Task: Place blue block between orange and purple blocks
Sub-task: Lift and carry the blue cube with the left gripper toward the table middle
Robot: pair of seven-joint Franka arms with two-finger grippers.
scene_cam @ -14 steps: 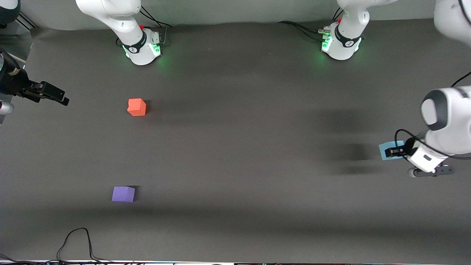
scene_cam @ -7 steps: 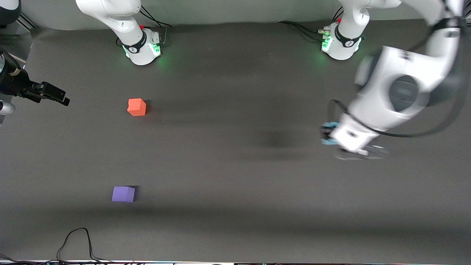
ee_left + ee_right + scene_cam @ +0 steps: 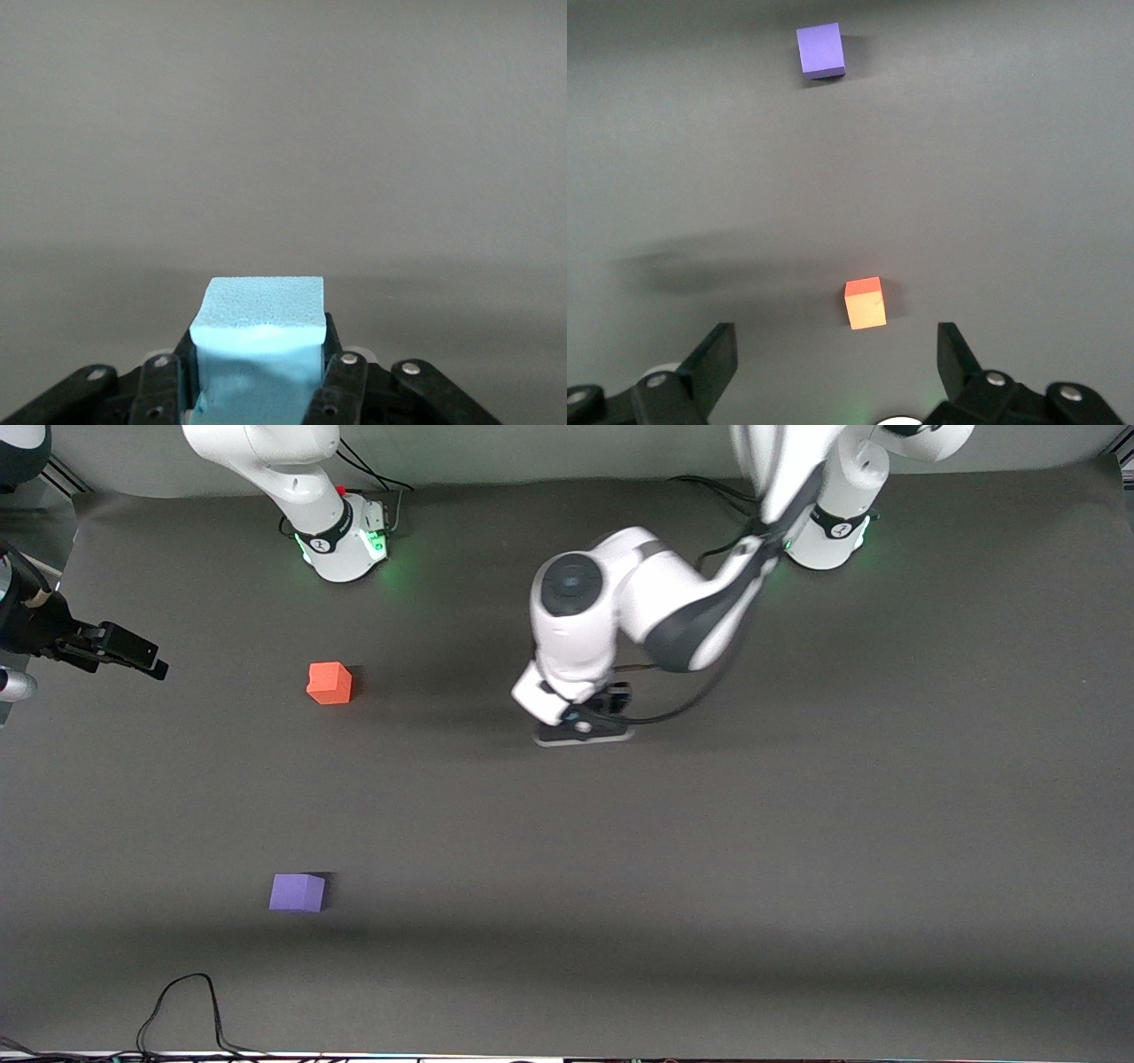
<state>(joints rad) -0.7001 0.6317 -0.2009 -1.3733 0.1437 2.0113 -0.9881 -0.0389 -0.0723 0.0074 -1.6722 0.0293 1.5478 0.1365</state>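
Note:
My left gripper (image 3: 580, 722) is up over the middle of the table, shut on the light blue block (image 3: 261, 305), which sits between its fingers in the left wrist view. In the front view the hand hides the block. The orange block (image 3: 329, 683) lies on the table toward the right arm's end, and it also shows in the right wrist view (image 3: 865, 304). The purple block (image 3: 297, 892) lies nearer to the front camera than the orange one, and it also shows in the right wrist view (image 3: 821, 50). My right gripper (image 3: 142, 660) waits open and empty at the right arm's end of the table (image 3: 837, 345).
The table is covered by a dark grey mat (image 3: 709, 886). The two arm bases (image 3: 341, 545) (image 3: 824, 527) stand along the edge farthest from the front camera. A black cable (image 3: 182, 1001) loops at the nearest edge, near the purple block.
My left arm has swung from its own end of the table to the middle, carrying the blue block toward the orange and purple blocks. The right arm and both those blocks have not moved.

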